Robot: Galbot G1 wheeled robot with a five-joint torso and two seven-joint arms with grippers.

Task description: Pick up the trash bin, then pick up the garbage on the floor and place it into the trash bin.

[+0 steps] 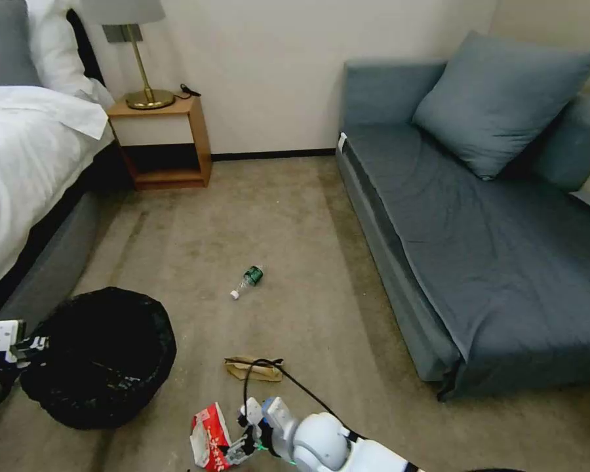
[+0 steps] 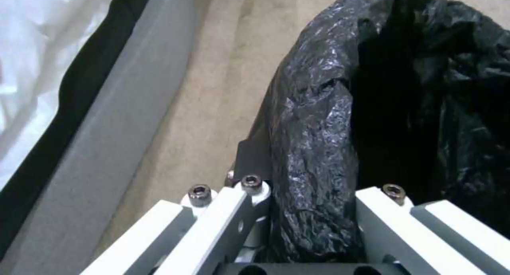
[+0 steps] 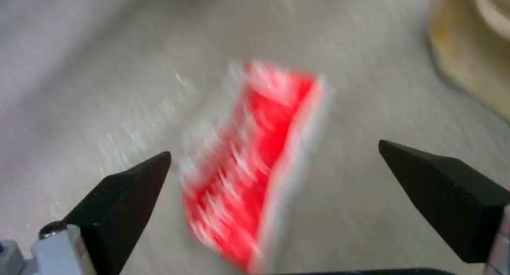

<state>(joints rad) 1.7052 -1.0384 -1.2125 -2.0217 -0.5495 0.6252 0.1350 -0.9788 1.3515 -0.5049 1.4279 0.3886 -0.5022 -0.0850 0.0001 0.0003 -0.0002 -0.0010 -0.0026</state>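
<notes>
Your right gripper (image 1: pixel 233 453) is spread wide just above the red-white wrapper (image 1: pixel 210 436) on the carpet (image 1: pixel 295 223). Your left gripper (image 1: pixel 38 343) pinches the trash bin (image 1: pixel 101 357) rim. Farther off lie the paper bag (image 1: pixel 252 368), then the bottle (image 1: pixel 247 280).

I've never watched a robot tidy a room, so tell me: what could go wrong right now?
The right claw is open around the red-white wrapper. The wrapper is thin and crumpled, so the claw might close on a loose edge and drop it.

The left claw grips the trash bin by its rim, over the glossy black bag. That bag could slide or tear, letting the bin tilt.
</notes>
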